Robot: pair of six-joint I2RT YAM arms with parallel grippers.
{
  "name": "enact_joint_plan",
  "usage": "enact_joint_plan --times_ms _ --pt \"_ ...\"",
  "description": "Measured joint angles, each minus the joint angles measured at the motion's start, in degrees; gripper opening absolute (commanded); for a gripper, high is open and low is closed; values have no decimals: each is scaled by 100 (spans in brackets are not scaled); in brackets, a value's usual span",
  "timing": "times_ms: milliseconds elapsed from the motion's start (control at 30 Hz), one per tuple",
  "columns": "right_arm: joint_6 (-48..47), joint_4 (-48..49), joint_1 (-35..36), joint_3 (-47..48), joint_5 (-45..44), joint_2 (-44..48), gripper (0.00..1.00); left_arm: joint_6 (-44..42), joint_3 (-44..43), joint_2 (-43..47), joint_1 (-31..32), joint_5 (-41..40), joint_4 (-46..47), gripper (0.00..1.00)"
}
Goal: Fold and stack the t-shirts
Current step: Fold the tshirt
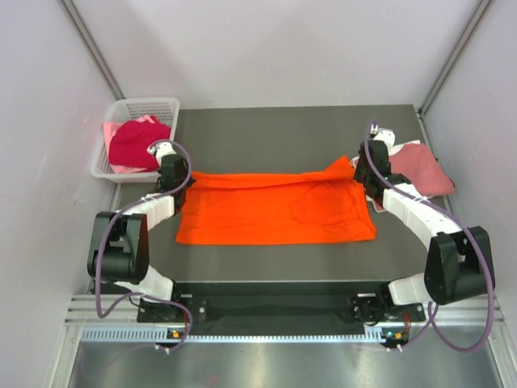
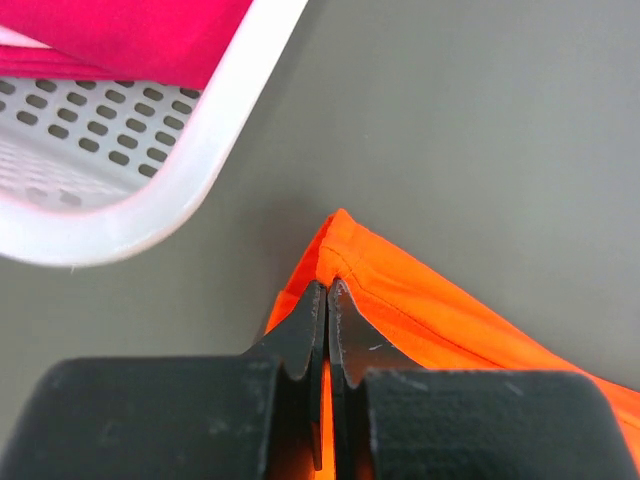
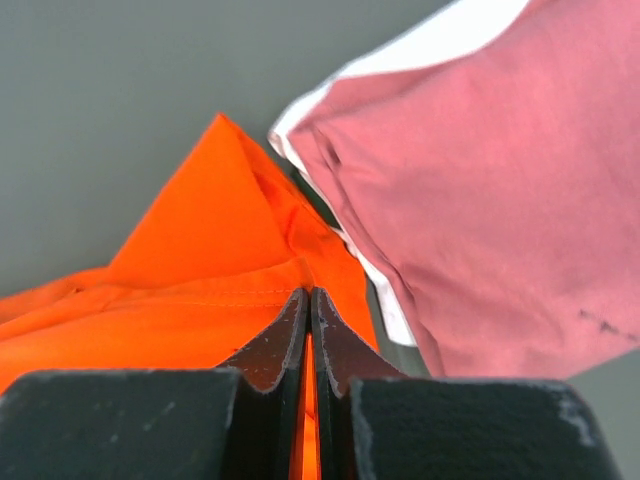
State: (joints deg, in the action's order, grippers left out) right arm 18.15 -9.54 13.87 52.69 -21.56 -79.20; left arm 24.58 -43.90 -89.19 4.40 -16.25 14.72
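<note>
With left gripper [image 2: 328, 295] and right gripper [image 3: 308, 300] each clamped on a far corner, we hold the orange shirt [image 1: 275, 214], spread across the table [image 1: 283, 133] middle between the basket [image 1: 145, 105] and a folded rose shirt [image 1: 420, 168], apparently ready to fold its far edge forward.

So the left gripper [image 2: 328, 300] has its two dark jaws pressed tight together, with orange cloth pinched in the seam between them. That's a pointed corner of the orange t-shirt [image 2: 430, 310], which peaks just past the fingertips and then runs off toward the lower right, held up above the grey table [image 2: 470, 130]. Up in the top left is the rounded corner of a white basket [image 2: 200, 170] with slotted holes in it. A crimson shirt [image 2: 130, 35] is sitting inside. Basket and orange corner are near each other but not touching.
</note>
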Motion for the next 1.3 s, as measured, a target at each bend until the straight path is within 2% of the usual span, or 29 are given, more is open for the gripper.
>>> enact_joint_plan --times_ms 200,433,700,900,1300 --pt "125 -28 2 -306 -144 120 0 61 302 396 -4 151 199 0" --pt "203 -46 131 -723 -509 804 0 59 562 612 -4 516 455 0" --pt "387 -144 782 -1067 -1349 1401 0 105 931 732 -4 787 570 0" --pt "638 -280 1222 -1449 -1961 1814 0 229 1257 863 -15 789 573 0" --pt "1123 -568 1926 -1746 -2535 2262 0 485 1464 1547 -33 302 361 0"
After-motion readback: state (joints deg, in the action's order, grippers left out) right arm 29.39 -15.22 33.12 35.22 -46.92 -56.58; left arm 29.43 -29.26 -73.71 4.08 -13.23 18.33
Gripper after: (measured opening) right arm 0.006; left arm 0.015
